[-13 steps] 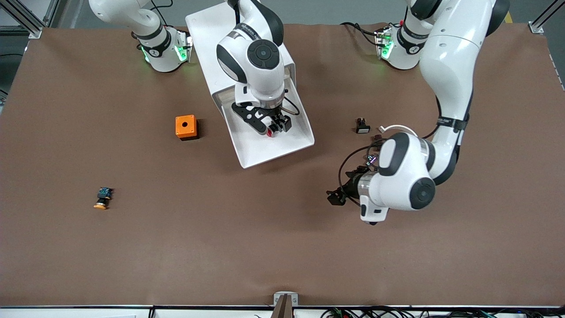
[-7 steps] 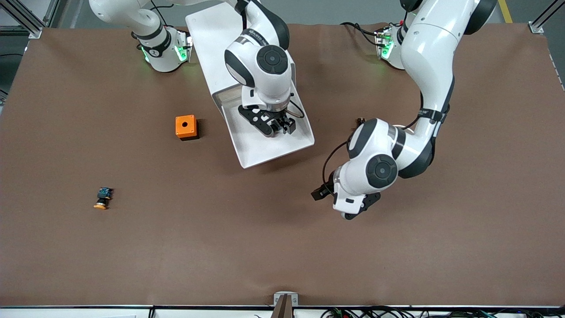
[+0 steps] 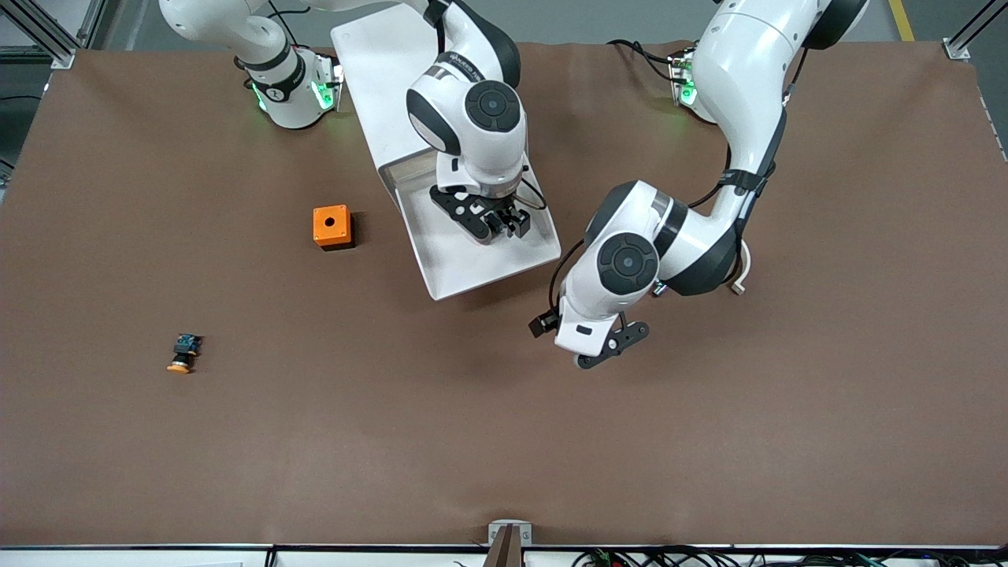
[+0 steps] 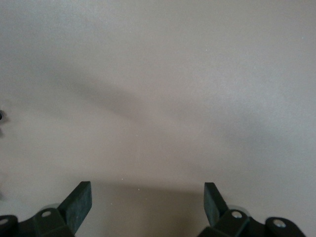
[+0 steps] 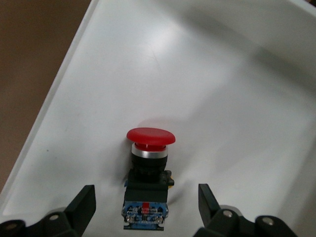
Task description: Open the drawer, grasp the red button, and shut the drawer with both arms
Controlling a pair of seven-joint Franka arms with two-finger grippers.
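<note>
The right gripper (image 5: pixel 145 207) was found lowered into the drawer (image 3: pixel 472 268), fingers open and astride the button (image 5: pixel 148 173), not yet gripped. The left gripper (image 4: pixel 148 205), wide and empty, had been swung over the table (image 3: pixel 504 441) toward the drawer front, apparently for closing.

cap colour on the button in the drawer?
Red cap on the button, clearest in the right wrist view.

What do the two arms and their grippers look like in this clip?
Both are bulky white jointed arms with black joint rings and round dark grey caps on the joints. The right arm and left arm have bases lit green. Black cables loop near each wrist. The right gripper and left gripper are black, each with two flat tapered fingers.
</note>
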